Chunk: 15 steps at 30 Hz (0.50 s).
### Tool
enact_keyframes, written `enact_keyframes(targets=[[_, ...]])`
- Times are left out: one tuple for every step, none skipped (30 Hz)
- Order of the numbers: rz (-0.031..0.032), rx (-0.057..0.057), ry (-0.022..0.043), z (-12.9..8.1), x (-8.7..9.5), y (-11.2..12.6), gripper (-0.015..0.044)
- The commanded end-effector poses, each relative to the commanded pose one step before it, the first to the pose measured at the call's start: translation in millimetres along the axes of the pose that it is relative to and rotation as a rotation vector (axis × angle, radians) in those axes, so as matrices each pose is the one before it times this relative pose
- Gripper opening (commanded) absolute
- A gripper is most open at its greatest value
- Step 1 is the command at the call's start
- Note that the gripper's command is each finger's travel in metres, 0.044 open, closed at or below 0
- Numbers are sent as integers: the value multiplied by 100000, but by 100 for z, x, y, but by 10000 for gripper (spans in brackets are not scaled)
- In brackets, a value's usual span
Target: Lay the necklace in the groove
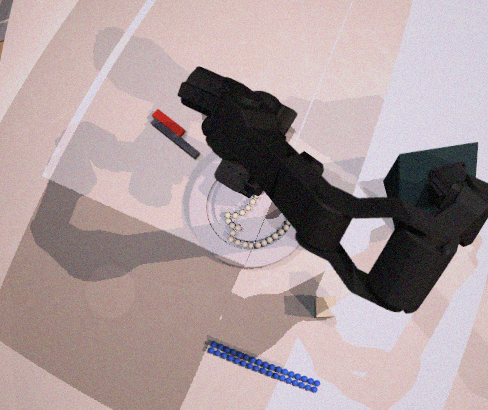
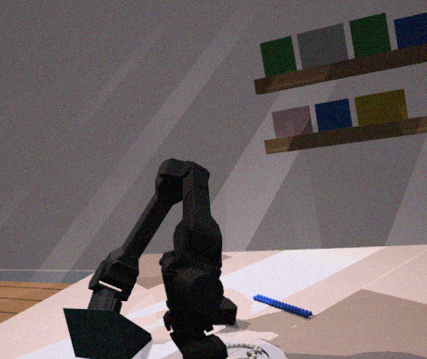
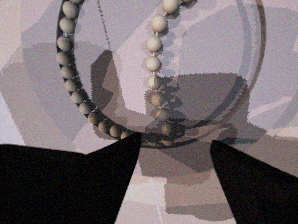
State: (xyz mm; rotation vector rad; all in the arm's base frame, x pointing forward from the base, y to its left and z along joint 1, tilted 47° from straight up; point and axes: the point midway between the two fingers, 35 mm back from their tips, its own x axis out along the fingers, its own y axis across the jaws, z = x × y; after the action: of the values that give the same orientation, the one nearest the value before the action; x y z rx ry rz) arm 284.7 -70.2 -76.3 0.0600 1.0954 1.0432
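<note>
The pearl bead necklace (image 1: 251, 245) (image 3: 63, 43) (image 2: 255, 348) lies on the pale round bead board (image 1: 200, 240) (image 3: 215, 45). In the wrist view its left run follows the curved groove. Its other run cuts across the inside of the ring, off the groove on the right. In the top view that inner run bends in a zigzag. My gripper (image 3: 175, 141) is open at the bottom of the ring in the wrist view, with a few beads between or just beyond its fingertips and none gripped. The left finger hides some beads. The arm hides part of the board in the top view.
A red block (image 1: 169, 122) and a dark bar (image 1: 176, 139) lie beyond the board. A double row of blue beads (image 1: 263, 367) (image 2: 283, 306) lies apart from it. A small beige block (image 1: 324, 307) is nearer the board. A dark teal wedge (image 1: 413, 172) (image 2: 101, 334) stands by the arm's base.
</note>
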Motion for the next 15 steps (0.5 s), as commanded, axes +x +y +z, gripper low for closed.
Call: enact_keyframes(targets=[[135, 196, 106, -21, -151, 32, 367], [29, 207, 70, -41, -180, 7, 394], [21, 138, 46, -28, -120, 6, 420], [171, 22, -232, 80, 304, 34, 440], [-71, 11, 106, -1, -147, 0, 440], [-70, 11, 106, -1, -147, 0, 440], [-23, 4, 35, 0, -49, 0, 440], [0, 0, 0, 0, 0, 0, 440], [0, 0, 0, 0, 0, 0, 440], [0, 0, 0, 0, 0, 0, 440], [0, 0, 0, 0, 0, 0, 440], [0, 0, 0, 0, 0, 0, 440], [0, 0, 0, 0, 0, 0, 440], [0, 0, 0, 0, 0, 0, 440], [0, 0, 0, 0, 0, 0, 440]])
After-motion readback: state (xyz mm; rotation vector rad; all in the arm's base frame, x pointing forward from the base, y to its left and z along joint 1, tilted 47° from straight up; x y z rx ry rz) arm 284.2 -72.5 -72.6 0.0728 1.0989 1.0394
